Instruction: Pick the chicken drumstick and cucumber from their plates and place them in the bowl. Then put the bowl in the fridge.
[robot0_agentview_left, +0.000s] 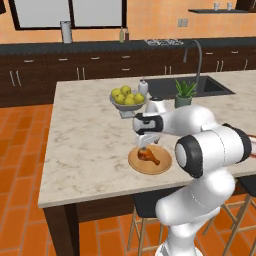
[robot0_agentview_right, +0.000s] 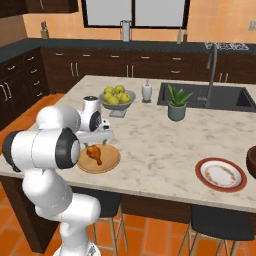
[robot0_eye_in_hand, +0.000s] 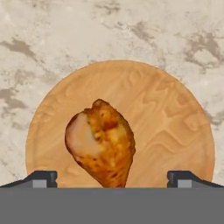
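The chicken drumstick (robot0_agentview_left: 149, 156) (robot0_agentview_right: 95, 153) (robot0_eye_in_hand: 100, 142) lies on the tan wooden plate (robot0_agentview_left: 161, 167) (robot0_agentview_right: 111, 161) (robot0_eye_in_hand: 170, 118) near the island's front edge. My gripper (robot0_agentview_left: 142, 147) (robot0_agentview_right: 98, 140) (robot0_eye_in_hand: 113, 179) hangs just above it, pointing down and open. One fingertip (robot0_eye_in_hand: 41, 178) stands on each side of the drumstick, and neither touches it. The white plate with a red rim (robot0_agentview_right: 220, 174) sits further right on the counter with nothing on it. A slice of the dark bowl (robot0_agentview_right: 251, 162) shows at the right edge. The cucumber and the fridge are out of view.
A grey footed bowl of yellow fruit (robot0_agentview_left: 127, 98) (robot0_agentview_right: 117, 96), a white dispenser bottle (robot0_agentview_right: 146, 91) and a potted plant (robot0_agentview_left: 184, 93) (robot0_agentview_right: 177, 103) stand behind the wooden plate. The sink (robot0_agentview_right: 210, 97) with its tall faucet lies at the back right. Stools (robot0_agentview_right: 220, 225) stand under the front edge.
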